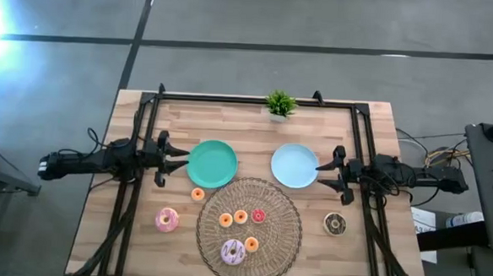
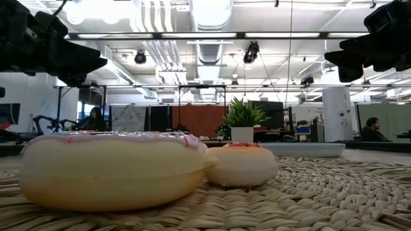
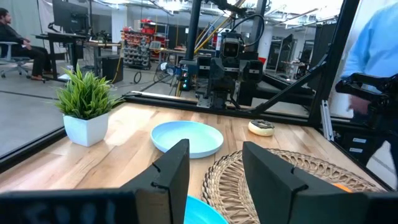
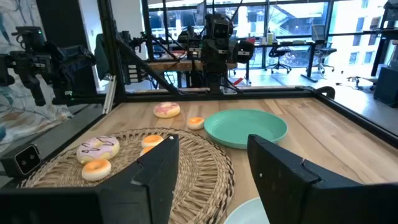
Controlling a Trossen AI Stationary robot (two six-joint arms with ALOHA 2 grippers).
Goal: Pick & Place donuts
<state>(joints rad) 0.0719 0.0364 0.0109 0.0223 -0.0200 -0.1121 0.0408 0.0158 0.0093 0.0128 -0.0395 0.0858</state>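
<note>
Both grippers, left gripper by the teal plate and right gripper by the light-blue plate, hang open and empty, so I judge nothing's started: next I'd reach for the donuts on the wicker mat, maybe the pink donut nearest me.

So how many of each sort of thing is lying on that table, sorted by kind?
Large pink-frosted donuts: 2
Chocolate donut: 1
Small orange donuts: 4
Small red donut: 1
Plates: 2, teal and light blue
Wicker mat: 1
Potted plant: 1
Total: 12
</note>
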